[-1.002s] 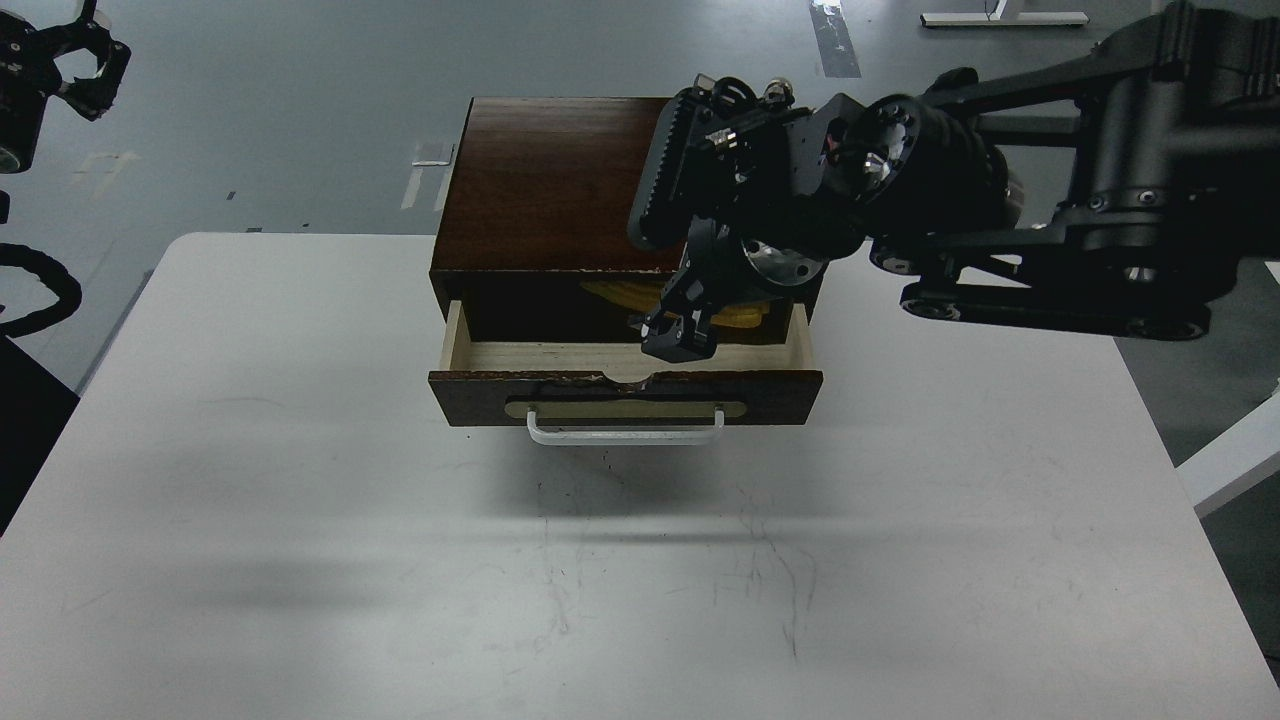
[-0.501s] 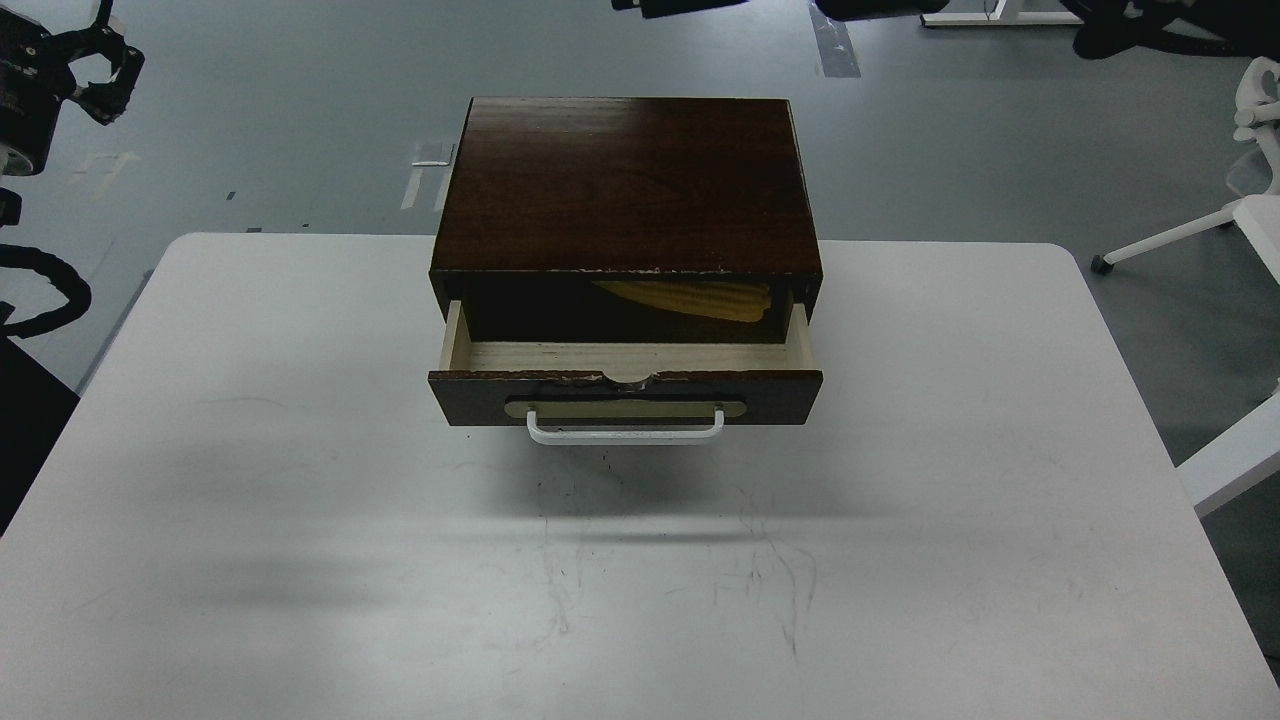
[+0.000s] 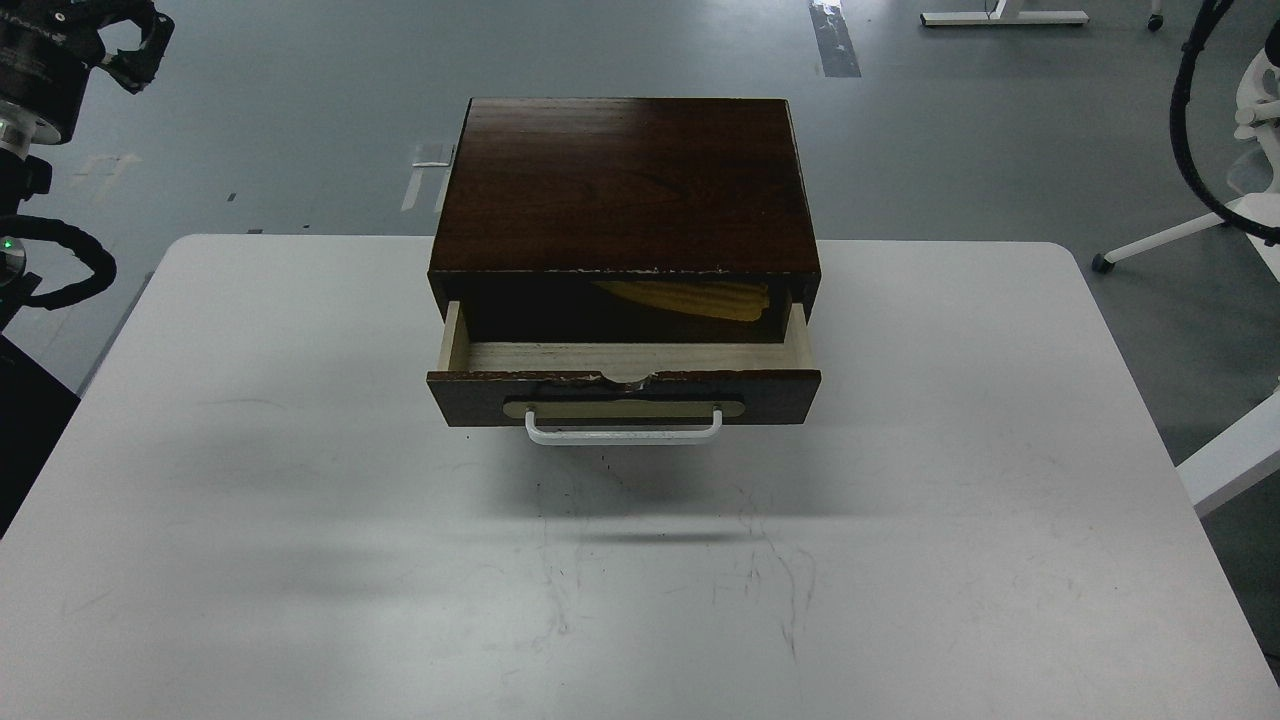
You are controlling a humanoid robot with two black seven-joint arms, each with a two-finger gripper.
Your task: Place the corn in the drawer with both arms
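Now the right arm is gone from view, corn (image 3: pixel 690 297) inside the drawer (image 3: pixel 625 360); left gripper (image 3: pixel 135 45) unreadable.

Single head view, high, facing forward-down; table (image 3: pixel 300 560) fills frame, box (image 3: pixel 620 180) centred, floor beyond.

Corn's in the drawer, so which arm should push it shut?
Left, probably. The left gripper shows at the top left corner, while the right gripper is out of view. The drawer stands open with the corn inside.
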